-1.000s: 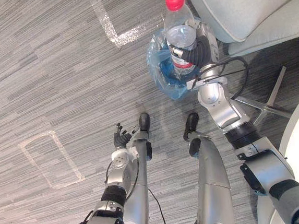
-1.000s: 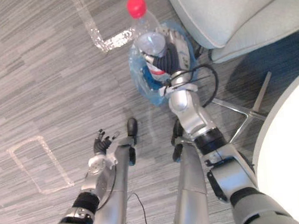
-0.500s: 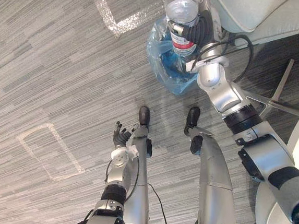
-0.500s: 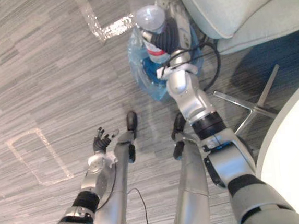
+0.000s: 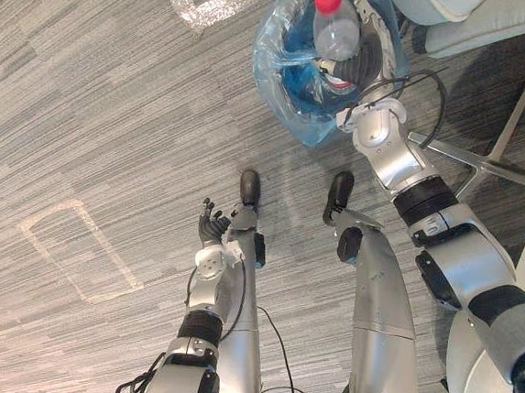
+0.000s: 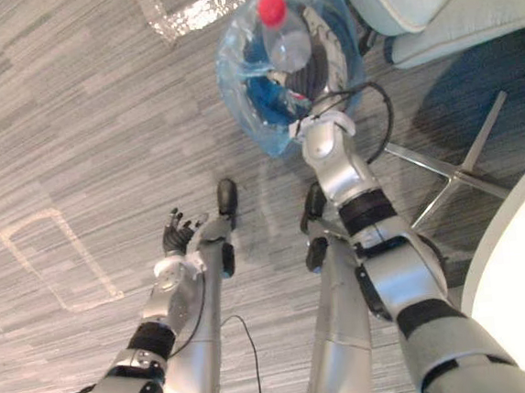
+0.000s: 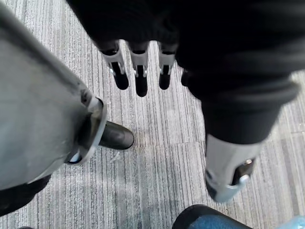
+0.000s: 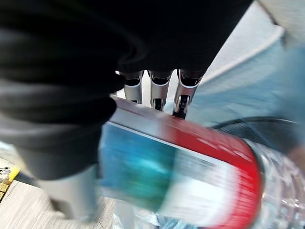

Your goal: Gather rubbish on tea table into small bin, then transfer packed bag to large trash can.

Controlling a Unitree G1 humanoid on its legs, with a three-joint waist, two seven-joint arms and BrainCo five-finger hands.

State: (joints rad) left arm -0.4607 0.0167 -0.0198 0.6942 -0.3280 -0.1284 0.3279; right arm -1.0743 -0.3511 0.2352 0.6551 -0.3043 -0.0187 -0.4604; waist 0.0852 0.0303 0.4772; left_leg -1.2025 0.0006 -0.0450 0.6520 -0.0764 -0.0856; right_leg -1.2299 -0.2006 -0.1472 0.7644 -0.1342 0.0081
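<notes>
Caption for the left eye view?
Right hand holds a red-capped bottle over the blue-bagged bin; left hand idle, open.

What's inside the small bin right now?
A blue bag lines it. The right hand holds a red-capped bottle at its mouth; both cover the bottom, so other rubbish can't be seen.

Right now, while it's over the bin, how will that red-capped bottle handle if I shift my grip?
The bottle looks clear and seemingly empty, so it is probably light and easily squashed. Its round, smooth body could slip in the right robot hand curled round it. Dropped beside the blue bin bag, it would likely roll.
</notes>
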